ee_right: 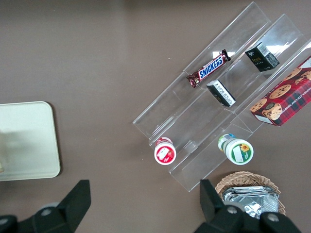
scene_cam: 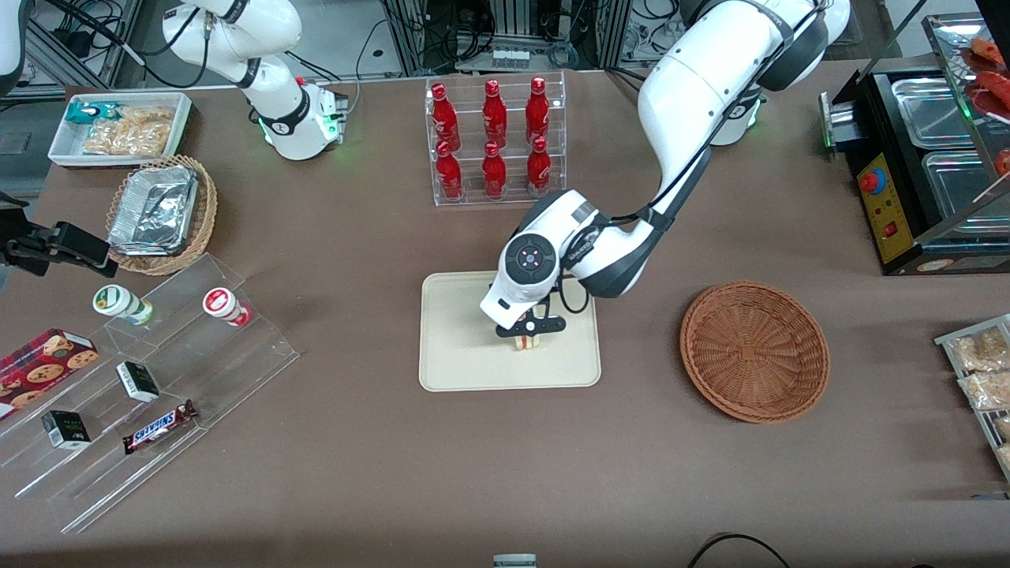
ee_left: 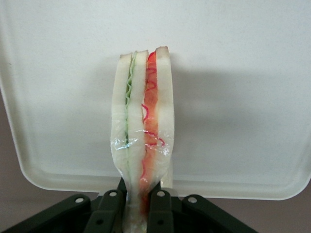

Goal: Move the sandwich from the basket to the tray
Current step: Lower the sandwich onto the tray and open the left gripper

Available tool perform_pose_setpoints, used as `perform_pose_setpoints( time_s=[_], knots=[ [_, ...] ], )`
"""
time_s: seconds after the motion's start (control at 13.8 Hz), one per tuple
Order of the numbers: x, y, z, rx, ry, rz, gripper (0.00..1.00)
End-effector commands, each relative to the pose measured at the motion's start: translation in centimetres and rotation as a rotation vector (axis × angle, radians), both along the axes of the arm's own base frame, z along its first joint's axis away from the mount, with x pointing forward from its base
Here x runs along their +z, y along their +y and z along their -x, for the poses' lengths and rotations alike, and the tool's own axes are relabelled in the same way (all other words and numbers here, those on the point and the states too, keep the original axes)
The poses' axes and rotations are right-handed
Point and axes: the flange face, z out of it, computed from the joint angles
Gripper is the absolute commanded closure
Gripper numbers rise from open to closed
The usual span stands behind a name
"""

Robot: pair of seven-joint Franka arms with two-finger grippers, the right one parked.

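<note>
Nearly There: Sandwich Being Released Low Over the Tray

Down over the tray, the hand is starting to let go of the sandwich, its two fingers opening around the wedge at one end, as the wrist view shows. The sandwich stands on edge, with its green and red filling layers running away from the fingers and the pale tray filling the space beneath it. From the front, the sandwich shows just below the hand, inside the tray's rim and toward the side nearer the basket; whether it already touches the tray surface cannot be told.

The brown wicker basket sits well apart on the desk, toward the working arm's end, with nothing in it.

By my reading, the carry is done and the set-down is the step in hand. The next move calls for spreading the fingers the rest of the way and lifting straight up so the wedge is not dragged or tipped.
</note>
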Motion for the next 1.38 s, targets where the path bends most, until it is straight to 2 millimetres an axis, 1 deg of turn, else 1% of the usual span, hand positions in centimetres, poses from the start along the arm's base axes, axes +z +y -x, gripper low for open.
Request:
perform_pose_setpoints(
  time_s=[0.0,0.07,0.14,0.22,0.29,0.36,0.43,0.51,0.58,0.72,0.8,0.87,1.01,1.09,1.16,1.23,1.3],
  knots=[
    [-0.3,-0.8,-0.2,0.012,-0.008,-0.002,0.76],
    [-0.3,-0.8,-0.2,0.018,-0.009,-0.003,0.74],
    [-0.4,-0.8,-0.2,0.018,-0.007,-0.005,0.7],
    [-0.4,-0.8,-0.2,0.02,-0.006,-0.006,0.63],
    [-0.4,-0.8,-0.2,0.022,-0.006,-0.007,0.6],
    [-0.4,-0.8,-0.2,0.022,-0.007,-0.006,0.44],
    [-0.4,-0.7,-0.2,0.022,-0.008,-0.007,0.11],
    [-0.4,-0.7,-0.4,0.023,-0.012,-0.005,0.0],
    [-0.3,-0.6,-0.4,0.025,-0.013,-0.006,0.0],
    [0.9,0.1,-1.2,0.036,-0.027,-0.005,0.0],
    [2.2,0.0,-1.6,0.036,-0.049,0.003,0.0],
    [3.1,0.1,-2.0,0.028,-0.076,-0.005,0.0],
    [5.2,1.3,-2.5,0.02,-0.083,-0.043,0.0],
    [6.9,2.3,-2.9,0.026,-0.086,-0.052,0.0],
    [9.3,3.3,-3.4,0.037,-0.101,-0.052,0.0],
    [11.0,5.0,-4.0,0.051,-0.108,-0.064,0.0],
    [12.8,7.9,-5.4,0.065,-0.102,-0.072,0.0]
  ],
)
